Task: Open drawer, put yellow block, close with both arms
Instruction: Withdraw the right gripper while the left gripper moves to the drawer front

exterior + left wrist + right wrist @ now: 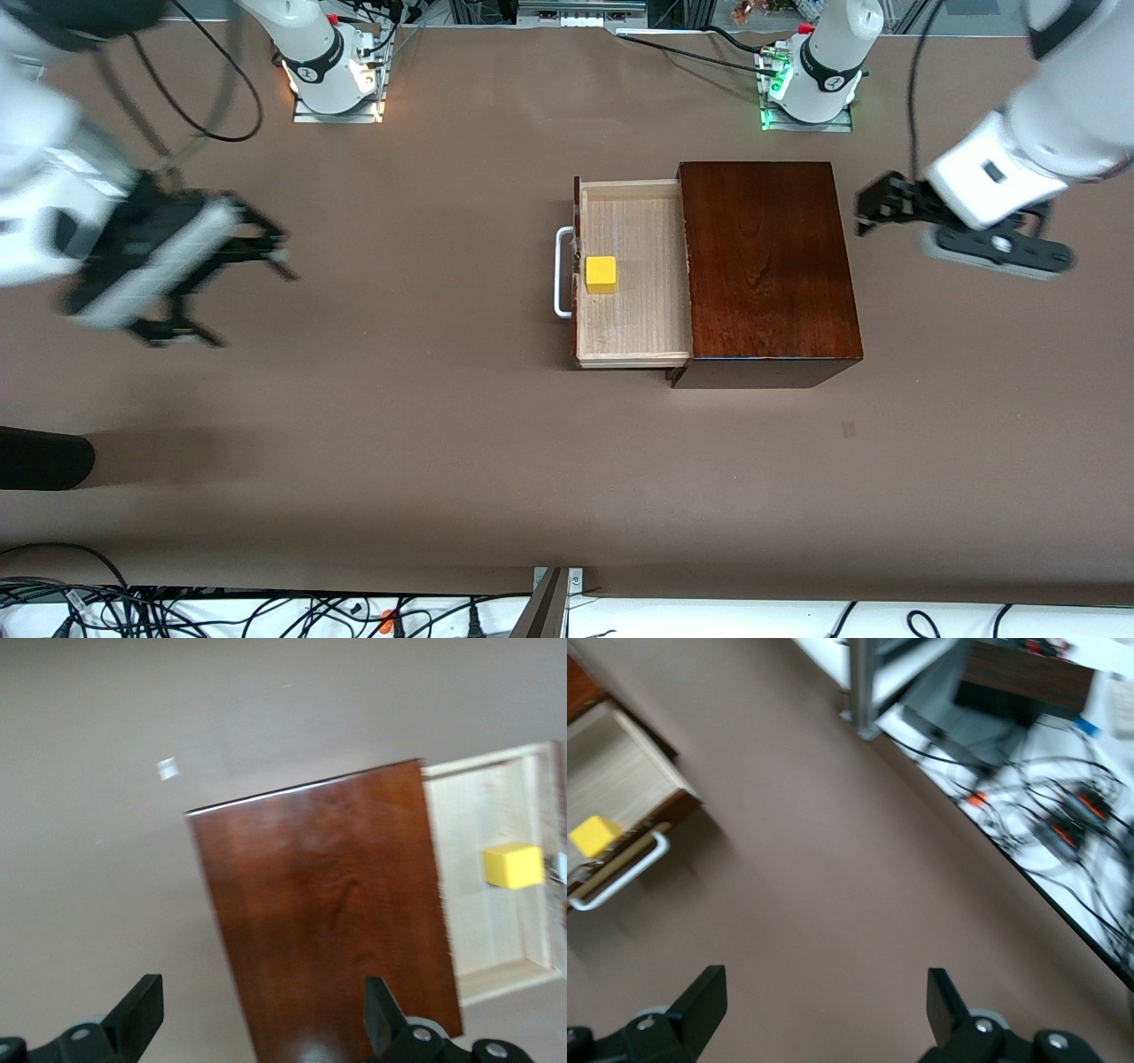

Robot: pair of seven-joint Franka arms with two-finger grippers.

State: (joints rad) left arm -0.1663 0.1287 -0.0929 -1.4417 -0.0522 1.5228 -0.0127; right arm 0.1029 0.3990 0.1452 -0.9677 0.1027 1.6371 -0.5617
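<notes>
Left hand [877, 213] spread open, empty, over bare counter [443, 425] just past the box's [766, 266] closed end at the left arm's end. Right hand [257, 257] likewise open and empty, well apart from the white handle [562, 272], toward the right arm's end. Drawer [633, 310] pulled out, yellow block [601, 274] resting inside near the front panel. Likely risks: shoving from one end only, sliding the whole box; pushing off-centre, jamming the tray; snagging a finger in the handle.

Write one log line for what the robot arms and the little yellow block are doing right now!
drawer: pale wooden drawer open | block: small yellow block inside, near white handle | left gripper: open, beside dark wooden box | right gripper: open, over bare table
</notes>
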